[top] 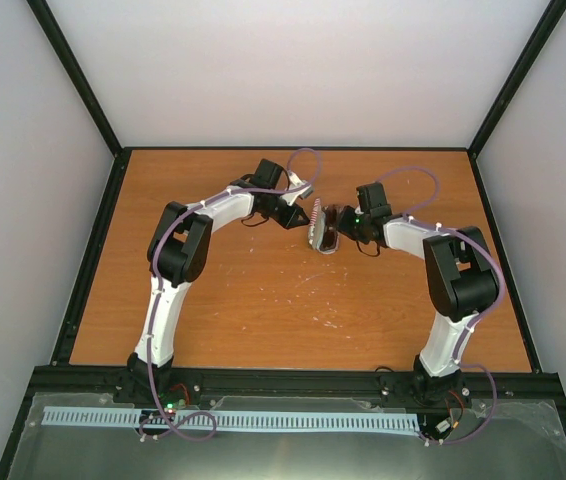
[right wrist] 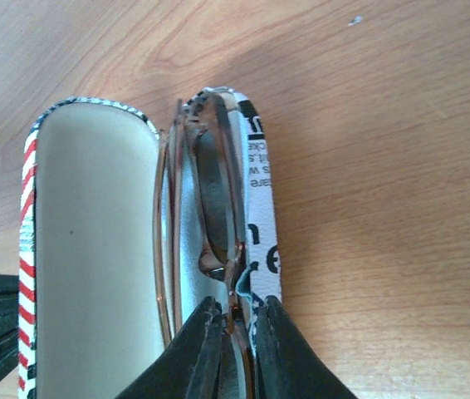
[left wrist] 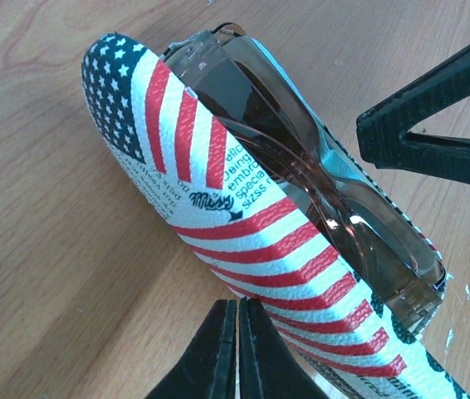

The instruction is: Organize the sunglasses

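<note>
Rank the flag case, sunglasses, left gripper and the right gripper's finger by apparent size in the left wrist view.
1. flag case
2. sunglasses
3. right gripper's finger and left gripper: alike, both cropped by the frame, so unranked.

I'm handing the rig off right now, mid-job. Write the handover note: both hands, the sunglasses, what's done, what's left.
Left hand: shut, empty, right by the flag case on its outer lid side; contact unclear.
Right hand: straddles the middle of the sunglasses at the case's rim; whether it pinches them is unclear.
Sunglasses: folded, lying in the open case, mid-table.
Done: glasses are in the case.
Left: probably clear the right hand, then close the lid.
</note>
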Robot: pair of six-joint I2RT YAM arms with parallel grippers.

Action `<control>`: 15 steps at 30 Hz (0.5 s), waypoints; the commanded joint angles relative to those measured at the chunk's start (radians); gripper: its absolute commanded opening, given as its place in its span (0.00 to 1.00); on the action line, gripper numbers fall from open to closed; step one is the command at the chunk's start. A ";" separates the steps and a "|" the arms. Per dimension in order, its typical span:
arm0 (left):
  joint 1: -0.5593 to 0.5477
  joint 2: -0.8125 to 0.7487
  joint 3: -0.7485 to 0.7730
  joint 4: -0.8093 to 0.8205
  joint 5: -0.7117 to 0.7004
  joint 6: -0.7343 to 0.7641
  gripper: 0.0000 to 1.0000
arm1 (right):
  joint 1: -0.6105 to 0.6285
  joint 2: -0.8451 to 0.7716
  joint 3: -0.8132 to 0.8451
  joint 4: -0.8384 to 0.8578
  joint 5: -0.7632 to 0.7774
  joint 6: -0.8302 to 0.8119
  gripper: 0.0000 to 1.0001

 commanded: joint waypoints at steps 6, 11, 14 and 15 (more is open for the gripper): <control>-0.013 -0.029 0.024 0.018 0.021 -0.017 0.06 | 0.003 -0.045 -0.007 -0.043 0.138 -0.017 0.09; -0.015 -0.029 0.032 0.013 0.021 -0.020 0.06 | 0.000 -0.018 -0.016 -0.025 0.158 -0.010 0.07; -0.015 -0.029 0.041 0.009 0.019 -0.022 0.06 | -0.002 0.018 -0.010 -0.016 0.153 -0.010 0.07; -0.015 -0.029 0.045 0.007 0.019 -0.023 0.06 | -0.002 0.030 -0.009 -0.007 0.145 -0.010 0.06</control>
